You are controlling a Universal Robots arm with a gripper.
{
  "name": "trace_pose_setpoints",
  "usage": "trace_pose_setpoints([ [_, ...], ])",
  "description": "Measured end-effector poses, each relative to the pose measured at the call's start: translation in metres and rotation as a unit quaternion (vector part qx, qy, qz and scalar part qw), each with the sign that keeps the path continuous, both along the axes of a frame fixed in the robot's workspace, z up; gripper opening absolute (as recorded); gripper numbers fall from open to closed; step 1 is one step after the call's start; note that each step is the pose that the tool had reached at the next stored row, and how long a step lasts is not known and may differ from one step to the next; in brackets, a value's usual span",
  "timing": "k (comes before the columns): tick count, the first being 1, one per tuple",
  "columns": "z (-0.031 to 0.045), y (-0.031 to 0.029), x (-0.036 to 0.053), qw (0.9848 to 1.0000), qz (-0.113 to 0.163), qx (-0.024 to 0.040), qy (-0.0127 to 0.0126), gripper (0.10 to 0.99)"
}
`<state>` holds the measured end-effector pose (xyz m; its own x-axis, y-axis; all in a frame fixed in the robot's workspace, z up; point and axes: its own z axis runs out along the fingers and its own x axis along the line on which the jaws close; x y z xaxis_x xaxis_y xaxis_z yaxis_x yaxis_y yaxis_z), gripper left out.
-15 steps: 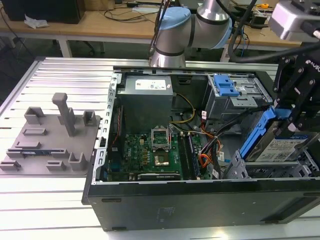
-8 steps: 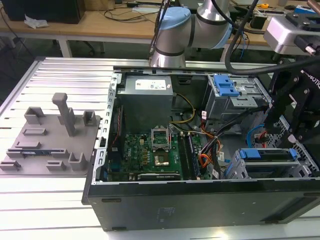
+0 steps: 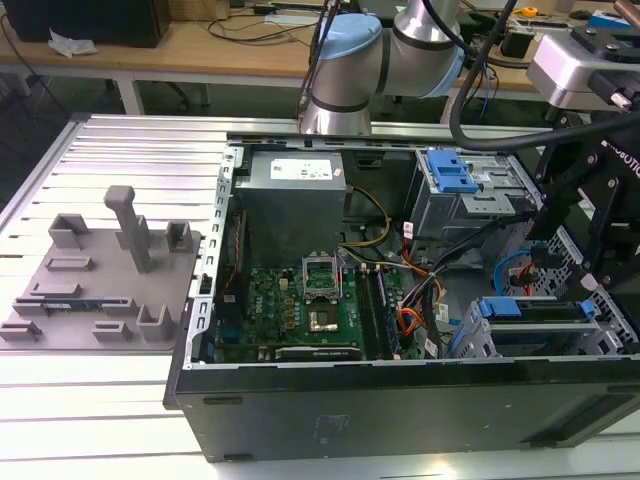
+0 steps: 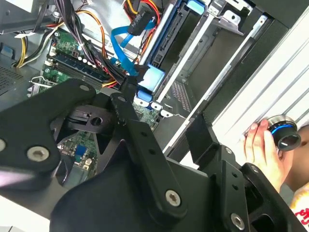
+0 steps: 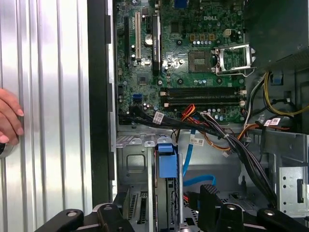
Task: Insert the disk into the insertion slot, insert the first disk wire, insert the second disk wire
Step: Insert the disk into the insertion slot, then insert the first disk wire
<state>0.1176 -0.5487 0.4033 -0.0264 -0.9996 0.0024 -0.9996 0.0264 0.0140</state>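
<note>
**Disk in its cage, open gripper over the cabling**

In the exterior view a grey fixture tray [image 3: 100,285] lies beside the open computer case [image 3: 300,400]. Past the motherboard [image 3: 300,310], at the exterior view's right, the disk [image 3: 545,315] sits in its blue frame inside the insertion slot [image 3: 478,342]. In the first wrist view a person's hand [image 5: 9,118] rests on the ribbed table outside the case. The gripper [image 5: 159,203] has its jaws wide apart, holds nothing and straddles the disk's frame. The first disk wire [image 5: 189,152] curves just beside the frame; I cannot tell whether its plug is seated. The risk is a finger snagging that slack cable or the wire bundle [image 5: 227,140] crossing nearby, which could drag a plug askew.
</note>
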Motion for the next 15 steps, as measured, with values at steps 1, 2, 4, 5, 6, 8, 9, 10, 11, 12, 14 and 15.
trace_pose_setpoints([
  [1,0.0000,0.0000,0.0000,1.0000,0.000,0.0000,0.0000,0.682],
  [2,0.0000,0.0000,0.0000,1.0000,0.000,-0.0001,0.0000,0.682],
  [4,0.0000,0.0000,0.0000,1.0000,0.000,-0.0001,0.0000,0.682],
  [5,0.0000,0.0000,0.0000,1.0000,0.000,-0.0001,0.0000,0.682],
  [6,0.0000,0.0000,0.0000,1.0000,0.000,-0.0001,0.0000,0.682],
  [8,0.0000,0.0000,0.0000,1.0000,0.000,-0.0002,0.0000,0.682],
  [9,0.0000,0.0000,0.0000,1.0000,0.000,-0.0002,0.0000,0.682],
  [10,0.0000,0.0000,0.0000,1.0000,0.000,-0.0002,0.0000,0.682],
  [11,0.0000,0.0000,0.0000,1.0000,0.000,-0.0002,0.0000,0.682],
  [12,0.0000,0.0000,0.0000,1.0000,0.000,-0.0002,0.0000,0.682],
  [14,-0.0001,0.0044,0.0000,1.0000,0.000,-0.0067,0.0000,0.682],
  [15,0.0000,0.0109,0.0001,0.9997,0.000,-0.0244,0.0000,0.682],
])
